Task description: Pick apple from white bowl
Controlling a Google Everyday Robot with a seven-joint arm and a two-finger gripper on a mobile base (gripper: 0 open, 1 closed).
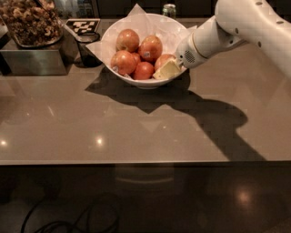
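Reaching gripper (167, 70): inside bowl (144, 83), right side; grip state cannot tell.
Target apple (162, 59): red-orange, glossy, lower part hidden behind gripper.

Glossy white arm (245, 22), rounded segments; dark screw dots; perforated wrist grille (188, 55); cream-yellow gripper (167, 70) at right edge of white bowl (150, 83).

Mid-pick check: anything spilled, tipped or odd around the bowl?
Nothing stands out. The white bowl sits upright on the counter, with the apples all inside and the paper liner in place. The gripper is at the bowl's right inner edge, against the apples. The dark cup beside the bowl is upright.
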